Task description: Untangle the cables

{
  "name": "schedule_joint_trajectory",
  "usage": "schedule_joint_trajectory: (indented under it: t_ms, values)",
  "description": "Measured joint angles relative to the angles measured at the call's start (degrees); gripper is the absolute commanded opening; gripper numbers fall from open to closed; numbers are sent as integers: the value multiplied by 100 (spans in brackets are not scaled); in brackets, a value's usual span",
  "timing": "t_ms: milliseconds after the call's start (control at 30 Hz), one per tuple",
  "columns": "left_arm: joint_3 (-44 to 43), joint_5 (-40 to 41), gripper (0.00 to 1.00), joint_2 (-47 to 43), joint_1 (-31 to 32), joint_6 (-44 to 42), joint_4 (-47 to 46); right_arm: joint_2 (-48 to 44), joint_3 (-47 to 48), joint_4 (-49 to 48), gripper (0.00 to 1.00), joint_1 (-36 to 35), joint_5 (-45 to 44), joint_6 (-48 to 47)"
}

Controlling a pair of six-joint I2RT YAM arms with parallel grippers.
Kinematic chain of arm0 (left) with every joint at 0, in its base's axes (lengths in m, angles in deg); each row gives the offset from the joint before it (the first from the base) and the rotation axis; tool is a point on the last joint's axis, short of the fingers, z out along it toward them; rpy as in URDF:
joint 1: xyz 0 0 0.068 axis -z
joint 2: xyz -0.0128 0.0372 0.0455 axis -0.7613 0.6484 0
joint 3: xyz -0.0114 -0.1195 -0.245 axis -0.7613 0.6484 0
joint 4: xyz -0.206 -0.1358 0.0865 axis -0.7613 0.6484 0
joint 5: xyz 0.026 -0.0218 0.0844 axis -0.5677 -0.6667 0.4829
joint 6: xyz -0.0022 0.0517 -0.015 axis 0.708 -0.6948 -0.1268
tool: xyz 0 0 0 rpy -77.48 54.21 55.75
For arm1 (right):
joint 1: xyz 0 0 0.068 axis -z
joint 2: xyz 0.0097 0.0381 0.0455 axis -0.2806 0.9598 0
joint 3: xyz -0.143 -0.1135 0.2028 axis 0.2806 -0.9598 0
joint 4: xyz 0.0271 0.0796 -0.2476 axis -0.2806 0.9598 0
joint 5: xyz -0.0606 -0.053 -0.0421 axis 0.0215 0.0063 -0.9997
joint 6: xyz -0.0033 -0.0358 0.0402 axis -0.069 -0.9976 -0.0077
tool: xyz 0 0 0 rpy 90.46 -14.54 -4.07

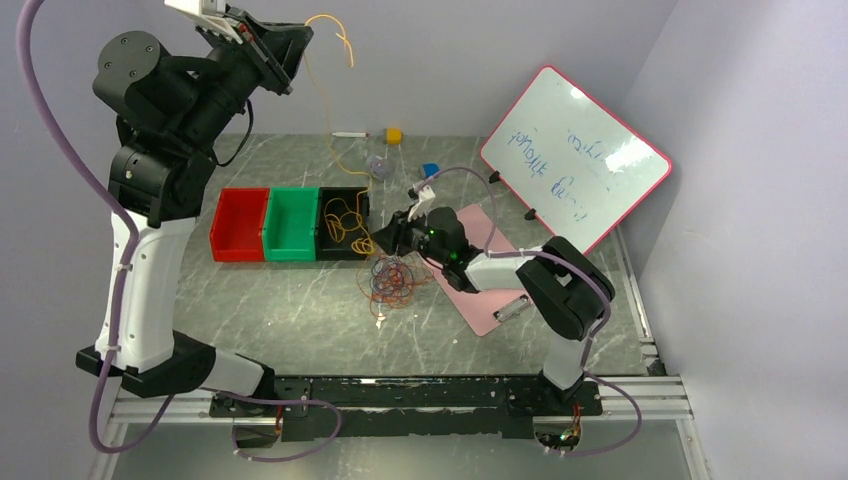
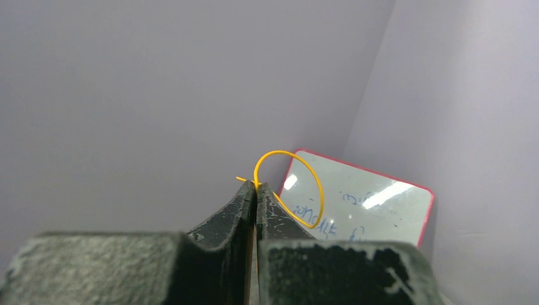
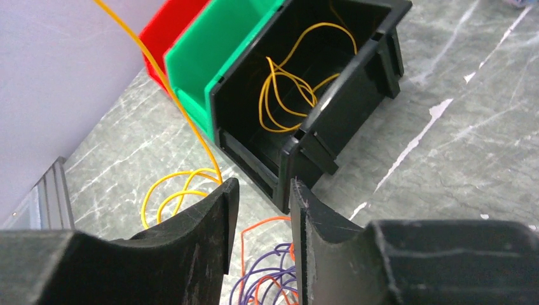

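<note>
Cable status for you: your left gripper (image 2: 256, 189) is raised way up high, jaws pinched tight on a yellow cable (image 2: 280, 152) that curls into a loop just past the tips, then drops in a long strand toward the table (image 1: 300, 310). Below it you've got a red bin (image 1: 238, 228), green bin (image 1: 290, 225) and black bin (image 3: 359, 79) touching in a row, with more yellow loops (image 1: 346, 222) lying inside the black one. Just beside that bin sits the tangle (image 1: 392, 283) of orange-red and dark purple-blue cables. Your right gripper (image 3: 262, 185) hovers low over it, jaws parted, nothing between them. The yellow strand runs right by one fingertip (image 3: 222, 190), can't tell if it touches. Whiteboard (image 1: 575, 155) leans at far right.
</note>
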Motion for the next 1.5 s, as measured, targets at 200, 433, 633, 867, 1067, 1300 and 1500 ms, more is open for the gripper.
schedule_joint_trajectory:
  t_ms: [200,433,633,867,1067,1300,1500]
  values:
    - [0,323,7,42,0,-249,42,-280,-7,76,42,-2,85,-142]
    - [179,494,7,155,0,-452,4,-745,-315,188,44,-2,42,-245]
    - [568,619,7,267,0,-566,-39,-1060,-651,317,45,-2,0,-291]
    - [1399,793,7,302,0,-605,-267,-1486,-1010,393,46,-7,-33,-356]
    - [2387,1029,7,280,-2,-590,-391,-1799,-1309,551,47,-7,-28,-409]
    - [3174,1300,7,107,-33,-557,-363,-2004,-1582,660,47,-7,-31,-442]
    - [3379,1803,7,-232,-116,-610,-297,-2015,-1727,669,48,-7,9,-439]
